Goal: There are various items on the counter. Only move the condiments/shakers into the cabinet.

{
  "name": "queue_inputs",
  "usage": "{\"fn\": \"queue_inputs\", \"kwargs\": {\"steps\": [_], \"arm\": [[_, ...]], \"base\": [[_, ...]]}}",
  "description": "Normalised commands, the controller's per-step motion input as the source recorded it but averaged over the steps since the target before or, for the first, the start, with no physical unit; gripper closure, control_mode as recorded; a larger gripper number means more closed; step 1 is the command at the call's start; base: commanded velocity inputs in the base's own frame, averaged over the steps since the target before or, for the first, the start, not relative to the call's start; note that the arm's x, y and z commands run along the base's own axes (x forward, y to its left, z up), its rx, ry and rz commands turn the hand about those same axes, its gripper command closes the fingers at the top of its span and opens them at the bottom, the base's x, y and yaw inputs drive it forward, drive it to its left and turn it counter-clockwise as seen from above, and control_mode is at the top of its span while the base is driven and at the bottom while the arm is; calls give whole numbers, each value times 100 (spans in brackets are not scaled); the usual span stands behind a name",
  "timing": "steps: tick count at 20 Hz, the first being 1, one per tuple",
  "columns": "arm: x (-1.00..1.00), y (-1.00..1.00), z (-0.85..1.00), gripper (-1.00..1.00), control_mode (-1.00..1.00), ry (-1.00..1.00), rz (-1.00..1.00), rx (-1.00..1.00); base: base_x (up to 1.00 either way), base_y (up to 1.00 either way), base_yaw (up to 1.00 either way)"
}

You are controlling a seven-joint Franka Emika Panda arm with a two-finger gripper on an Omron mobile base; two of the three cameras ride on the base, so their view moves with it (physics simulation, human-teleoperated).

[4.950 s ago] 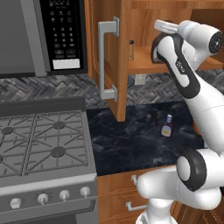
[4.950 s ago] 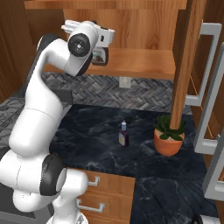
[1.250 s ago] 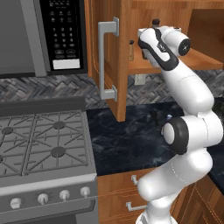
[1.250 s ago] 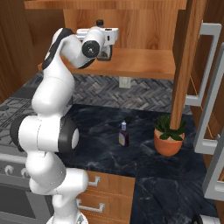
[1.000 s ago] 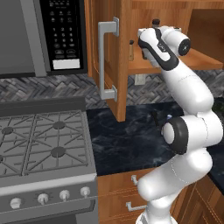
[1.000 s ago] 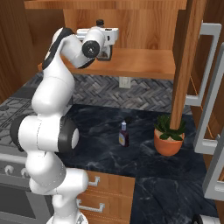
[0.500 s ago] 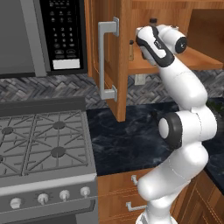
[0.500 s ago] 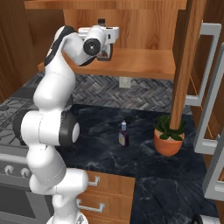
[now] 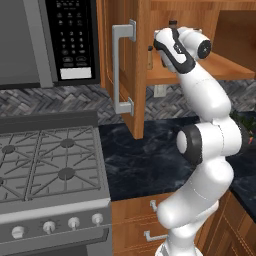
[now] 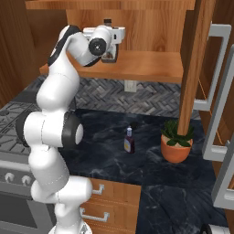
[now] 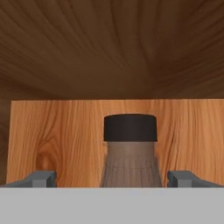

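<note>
The brown syrup bottle (image 11: 130, 153) with a black cap stands upright on the cabinet shelf (image 10: 146, 66). My gripper (image 11: 113, 178) is open, one fingertip on each side of the bottle with a gap to it. From the right base view the gripper (image 10: 113, 40) reaches into the cabinet at the bottle (image 10: 109, 55). A small tan shaker (image 9: 149, 56) stands on the same shelf, near the open door (image 9: 125, 65). The small dark-blue bottle (image 10: 129, 140) stands on the black marbled counter (image 10: 151, 169).
A green plant in an orange pot (image 10: 176, 141) sits on the counter right of the blue bottle, under the open door's edge (image 10: 189, 68). The grey gas stove (image 9: 50, 160) and microwave (image 9: 70, 40) lie to the left. Wooden drawers (image 10: 105, 201) run below the counter.
Over five seconds the arm's elbow has swung across while the hand stays at the shelf. In the last second the hand has barely moved and the jaws stay wide.
</note>
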Motion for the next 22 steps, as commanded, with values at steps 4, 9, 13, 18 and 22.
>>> {"fn": "queue_inputs", "kwargs": {"steps": [4, 9, 13, 18, 22], "arm": [[21, 0, 0, -100, -100, 0, 0, 0], [14, 0, 0, -100, -100, 0, 0, 0], [1, 0, 0, -100, -100, 0, 0, 0], [-39, -3, 0, -100, -100, 0, 0, 0], [-52, -9, 0, -100, -100, 0, 0, 0]], "base": [[0, 0, 0], [0, 0, 0], [0, 0, 0], [0, 0, 0], [0, 0, 0]]}}
